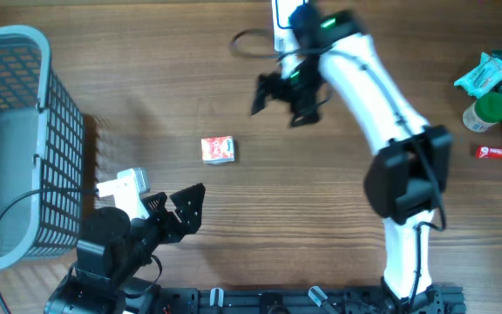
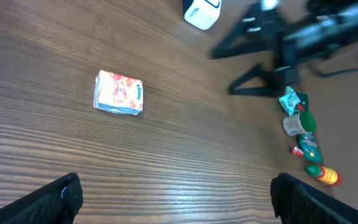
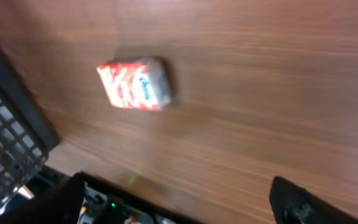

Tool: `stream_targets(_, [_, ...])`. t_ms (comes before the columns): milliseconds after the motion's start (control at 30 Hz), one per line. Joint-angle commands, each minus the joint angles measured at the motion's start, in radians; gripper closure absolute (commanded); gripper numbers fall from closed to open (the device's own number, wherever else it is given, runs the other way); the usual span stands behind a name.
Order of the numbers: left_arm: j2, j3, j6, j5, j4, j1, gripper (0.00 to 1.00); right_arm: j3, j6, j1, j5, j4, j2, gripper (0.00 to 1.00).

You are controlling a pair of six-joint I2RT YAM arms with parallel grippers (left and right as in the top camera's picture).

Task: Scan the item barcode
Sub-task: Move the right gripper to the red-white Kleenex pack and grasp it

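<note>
We judge the task barely begun. The packet [image 1: 218,150] lies loose on the wooden surface [image 1: 321,227], and it has yet to be lifted, turned to show its barcode and scanned; no barcode shows from here.

Nearest the base, the left hand [image 1: 194,209] stands wide, with nothing between its matte black fingers. Just beyond it is the packet, a small soft-cornered block in glossy red-and-white wrap, lying flat and touched by neither hand. Farther out the right hand [image 1: 275,109] hangs above the streaked wood grain, jaws spread wide and empty. At the far edge sits a white boxy device [image 1: 281,19]. We take it for the scanner but cannot be sure. To the left stands a grey lattice basket [image 1: 24,39].
</note>
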Motion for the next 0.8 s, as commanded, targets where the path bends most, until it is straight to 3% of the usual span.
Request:
stream_targets(0, [0.000, 0.001, 0.020, -0.006, 0.002, -0.006, 0.00, -0.104, 0.139, 0.092, -0.013, 0.145, 0.016, 0.09])
stream_targets(200, [0.000, 0.001, 0.020, -0.006, 0.002, -0.006, 0.00, -0.296, 0.114, 0.222, 0.035, 0.479, 0.016, 0.36])
stream_targets(433, [0.000, 0.001, 0.020, -0.006, 0.002, -0.006, 0.00, -0.410, 0.143, 0.254, 0.165, 0.654, 0.016, 0.37])
stream_targets(533, [0.000, 0.001, 0.020, -0.006, 0.002, -0.006, 0.00, -0.440, 0.143, 0.253, 0.186, 0.696, 0.016, 0.42])
stream_targets(600, [0.000, 0.001, 0.020, -0.006, 0.002, -0.006, 0.00, -0.454, 0.143, 0.253, 0.258, 0.699, 0.016, 0.50])
stream_targets(767, [0.000, 0.001, 0.020, -0.006, 0.002, -0.006, 0.00, -0.475, 0.141, 0.251, 0.461, 0.654, 0.016, 0.50])
